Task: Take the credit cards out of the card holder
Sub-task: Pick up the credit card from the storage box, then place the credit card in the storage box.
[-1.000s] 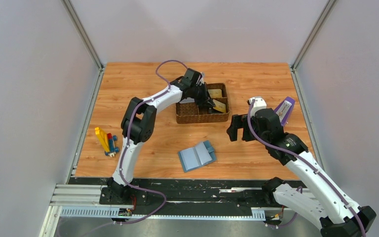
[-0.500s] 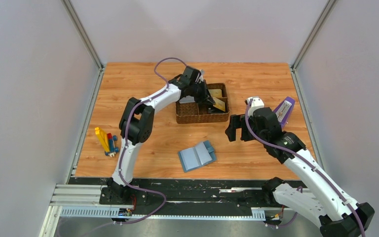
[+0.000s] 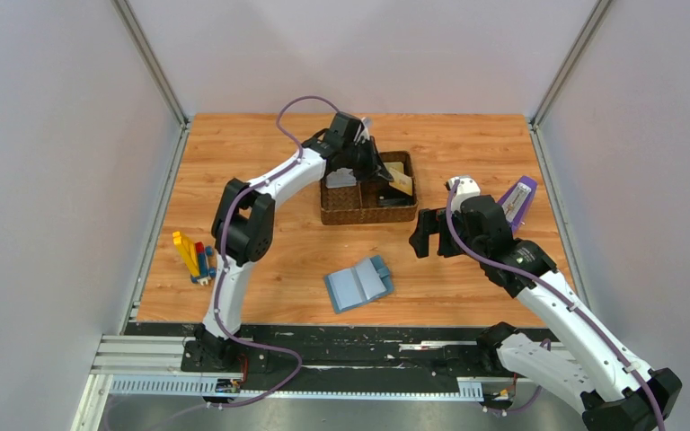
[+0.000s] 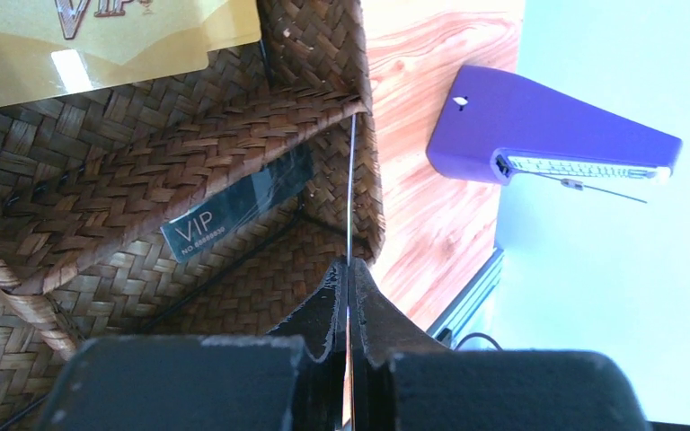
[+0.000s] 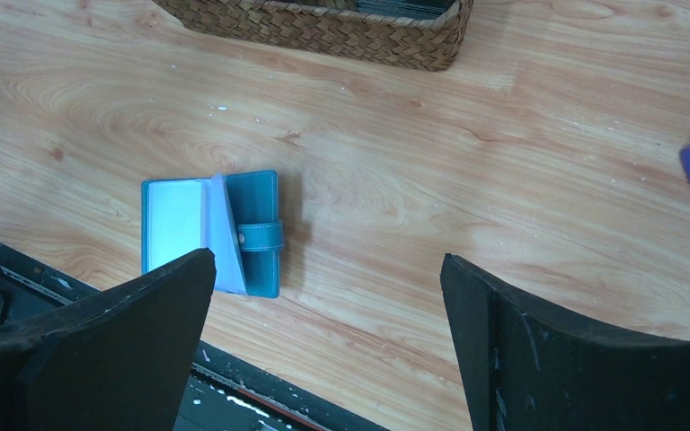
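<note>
Hovering upper centre over the woven tray (image 3: pixel 367 216), my left gripper (image 4: pixel 348 269) pinched a credit card (image 4: pixel 351 189) edge-on — dropping it was next, I judged; right gripper (image 5: pixel 328 305) gaped empty near the card holder (image 5: pixel 211 233).

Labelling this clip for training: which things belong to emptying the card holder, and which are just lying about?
Job: teal card holder, gold VIP card, dark VIP card, edge-on card in shut left gripper, woven tray holding cards.
Lying about: purple metronome, toy blocks.
</note>
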Motion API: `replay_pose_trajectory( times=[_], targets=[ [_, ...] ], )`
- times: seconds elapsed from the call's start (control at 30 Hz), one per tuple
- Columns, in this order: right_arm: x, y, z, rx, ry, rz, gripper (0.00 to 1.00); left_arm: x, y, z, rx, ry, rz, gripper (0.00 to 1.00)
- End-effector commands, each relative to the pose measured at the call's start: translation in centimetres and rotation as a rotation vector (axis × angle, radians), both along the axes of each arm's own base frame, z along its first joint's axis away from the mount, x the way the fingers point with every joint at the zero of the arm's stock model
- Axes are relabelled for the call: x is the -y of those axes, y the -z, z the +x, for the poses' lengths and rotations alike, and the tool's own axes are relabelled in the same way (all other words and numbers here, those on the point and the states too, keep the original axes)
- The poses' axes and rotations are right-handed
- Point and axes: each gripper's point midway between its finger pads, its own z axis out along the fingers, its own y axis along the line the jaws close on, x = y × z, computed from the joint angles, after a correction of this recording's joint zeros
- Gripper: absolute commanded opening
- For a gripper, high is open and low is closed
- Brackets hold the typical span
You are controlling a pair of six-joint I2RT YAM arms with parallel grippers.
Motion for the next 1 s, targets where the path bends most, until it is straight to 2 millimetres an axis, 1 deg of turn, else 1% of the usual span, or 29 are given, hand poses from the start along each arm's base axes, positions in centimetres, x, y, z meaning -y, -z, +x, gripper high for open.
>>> replay_pose_trajectory(
  times=[0.0,0.1,0.23,0.3,0.33,0.37,0.4,0.53,0.6,0.7,0.8,0.97],
  targets=[
    [-0.7,-2.8,0.9,0.084,-0.004,0.052,1.00,-0.5,-7.6,1.8,0.139,-0.033,-0.103,0.00],
    [-0.6,-2.9,0.8,0.088,0.000,0.056,1.00,-1.2,-8.4,2.7,0.157,-0.061,-0.114,0.00],
    [-0.5,-3.2,0.9,0.096,0.008,0.056,1.00,-2.4,-8.6,4.0,0.165,-0.098,-0.118,0.00],
    [-0.5,-3.3,1.0,0.098,0.008,0.057,1.00,-3.1,-8.5,5.0,0.173,-0.124,-0.125,0.00],
    [-0.5,-3.4,1.0,0.099,0.009,0.056,1.00,-3.7,-8.1,5.8,0.173,-0.142,-0.121,0.00],
    [-0.5,-3.5,1.1,0.100,0.008,0.055,1.00,-3.9,-8.5,6.4,0.190,-0.150,-0.122,0.00],
    [-0.5,-3.5,1.1,0.099,0.007,0.054,1.00,-4.3,-8.5,7.4,0.205,-0.170,-0.116,0.00],
    [-0.5,-3.5,1.3,0.099,0.010,0.046,1.00,-4.5,-8.2,9.7,0.237,-0.187,-0.106,0.00],
    [-0.5,-3.5,1.4,0.099,0.010,0.041,1.00,-4.0,-7.6,10.2,0.225,-0.179,-0.117,0.00],
    [-0.4,-3.5,1.6,0.103,0.015,0.030,1.00,-3.4,-6.8,10.3,0.197,-0.169,-0.138,0.00],
    [-0.3,-3.4,1.8,0.102,0.019,0.017,1.00,-3.3,-6.1,10.0,0.187,-0.157,-0.137,0.00],
    [-0.4,-2.9,2.2,0.089,0.018,0.002,1.00,-3.1,-5.8,9.2,0.180,-0.134,-0.134,0.00]
  ],
)
